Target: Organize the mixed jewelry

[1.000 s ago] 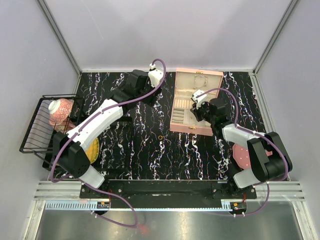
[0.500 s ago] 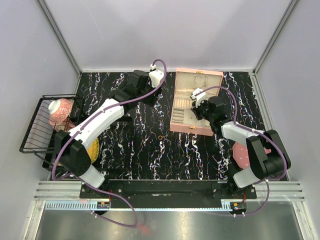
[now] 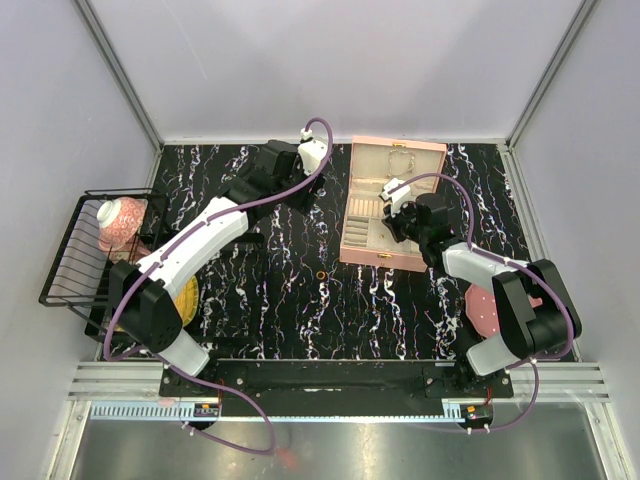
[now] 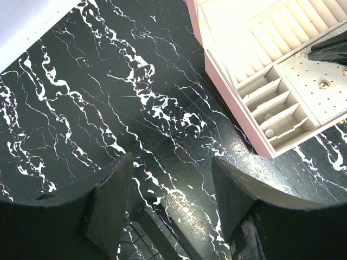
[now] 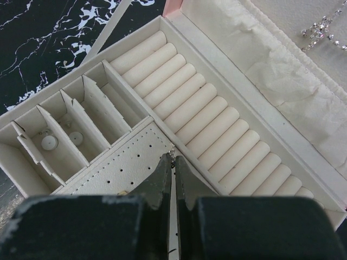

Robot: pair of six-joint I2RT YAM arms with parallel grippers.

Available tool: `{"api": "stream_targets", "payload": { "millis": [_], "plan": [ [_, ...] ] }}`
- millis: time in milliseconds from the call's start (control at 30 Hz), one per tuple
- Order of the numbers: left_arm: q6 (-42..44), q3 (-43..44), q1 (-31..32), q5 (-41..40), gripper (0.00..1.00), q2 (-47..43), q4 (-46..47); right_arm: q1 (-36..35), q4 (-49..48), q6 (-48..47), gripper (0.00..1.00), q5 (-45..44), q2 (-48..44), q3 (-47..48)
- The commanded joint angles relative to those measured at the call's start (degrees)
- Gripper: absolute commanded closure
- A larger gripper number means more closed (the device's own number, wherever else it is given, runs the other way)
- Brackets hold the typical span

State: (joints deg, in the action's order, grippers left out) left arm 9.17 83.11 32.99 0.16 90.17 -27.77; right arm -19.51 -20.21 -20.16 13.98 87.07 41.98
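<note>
The sorting is looking partly done. On the table (image 3: 260,300), the pink box (image 3: 378,261) is lying open. The left claw (image 4: 169,169) is hovering released over bare marble beside the box, grasping nothing. The right claw (image 5: 173,162) is sitting clenched over the box's perforated panel. A tiny glint is showing at its tips, and I cannot tell whether it is a held piece.

The pale strand (image 5: 320,28) is resting in the lid, its visible part slanting across the lining. The gold ring (image 3: 320,273) is waiting on the table near the box's front, lying flat, hole upward, without a long axis. Small studs (image 5: 49,142) are sitting in side compartments.
</note>
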Motion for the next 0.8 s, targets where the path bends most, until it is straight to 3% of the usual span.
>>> {"api": "stream_targets", "payload": {
  "millis": [0, 767],
  "plan": [
    [-0.91, 0.39, -0.3, 1.33, 0.36, -0.17, 1.31, -0.71, -0.54, -1.02, 1.0, -1.23, -0.14, 2.14],
    [-1.61, -0.14, -0.3, 1.77, 0.35, 0.27, 1.58, -0.79, 0.78, -1.55, 1.0, -2.11, -1.46, 1.0]
  ]
}}
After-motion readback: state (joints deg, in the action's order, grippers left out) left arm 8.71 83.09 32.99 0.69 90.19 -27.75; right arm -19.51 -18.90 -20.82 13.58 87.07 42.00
